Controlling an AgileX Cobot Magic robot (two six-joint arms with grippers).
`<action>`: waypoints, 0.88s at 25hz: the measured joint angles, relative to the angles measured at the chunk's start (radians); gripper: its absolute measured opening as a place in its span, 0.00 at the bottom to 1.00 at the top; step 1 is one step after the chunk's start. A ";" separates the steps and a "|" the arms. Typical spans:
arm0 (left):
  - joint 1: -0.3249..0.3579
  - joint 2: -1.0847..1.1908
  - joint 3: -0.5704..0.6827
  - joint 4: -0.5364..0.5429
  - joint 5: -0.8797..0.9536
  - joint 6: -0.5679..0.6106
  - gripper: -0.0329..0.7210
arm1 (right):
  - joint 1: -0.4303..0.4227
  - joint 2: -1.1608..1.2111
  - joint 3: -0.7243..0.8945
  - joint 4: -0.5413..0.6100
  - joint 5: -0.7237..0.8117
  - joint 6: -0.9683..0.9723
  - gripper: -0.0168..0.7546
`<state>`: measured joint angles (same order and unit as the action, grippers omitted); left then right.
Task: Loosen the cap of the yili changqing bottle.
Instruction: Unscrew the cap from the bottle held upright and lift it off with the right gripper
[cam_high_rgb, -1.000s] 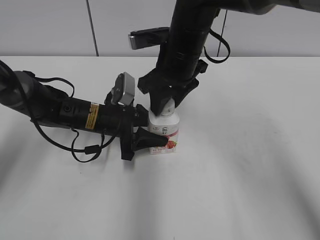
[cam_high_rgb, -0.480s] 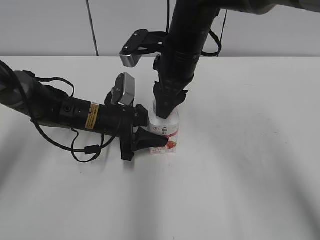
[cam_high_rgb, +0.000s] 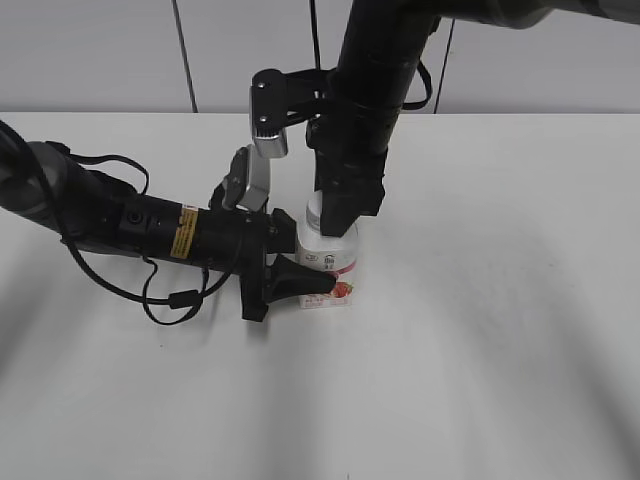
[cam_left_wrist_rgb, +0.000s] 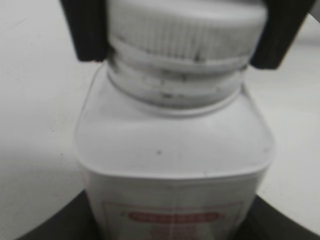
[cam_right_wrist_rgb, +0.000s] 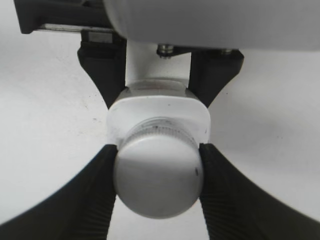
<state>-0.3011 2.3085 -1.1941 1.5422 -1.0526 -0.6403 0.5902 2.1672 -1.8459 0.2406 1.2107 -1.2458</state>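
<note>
Mid-table, left gripper (cam_high_rgb: 300, 280) clamps the yili changqing bottle (cam_high_rgb: 330, 262); right gripper (cam_right_wrist_rgb: 157, 172) squeezes the cap (cam_right_wrist_rgb: 158, 182); slipping pads could spin uselessly

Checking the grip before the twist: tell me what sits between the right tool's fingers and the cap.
Nothing. In the right wrist view both ribbed fingers of the right tool press directly against the cap of the bottle.
</note>
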 joint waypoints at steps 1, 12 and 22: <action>0.000 0.000 0.000 0.000 0.000 0.000 0.53 | 0.000 0.000 0.000 0.000 0.000 -0.005 0.53; 0.000 0.000 0.000 0.000 0.000 0.000 0.53 | 0.000 0.000 0.000 0.000 -0.002 -0.016 0.53; 0.000 0.000 0.000 0.000 0.000 -0.002 0.53 | 0.000 0.000 0.000 0.001 -0.003 -0.016 0.56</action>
<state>-0.3011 2.3085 -1.1941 1.5427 -1.0526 -0.6423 0.5902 2.1672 -1.8459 0.2415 1.2075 -1.2614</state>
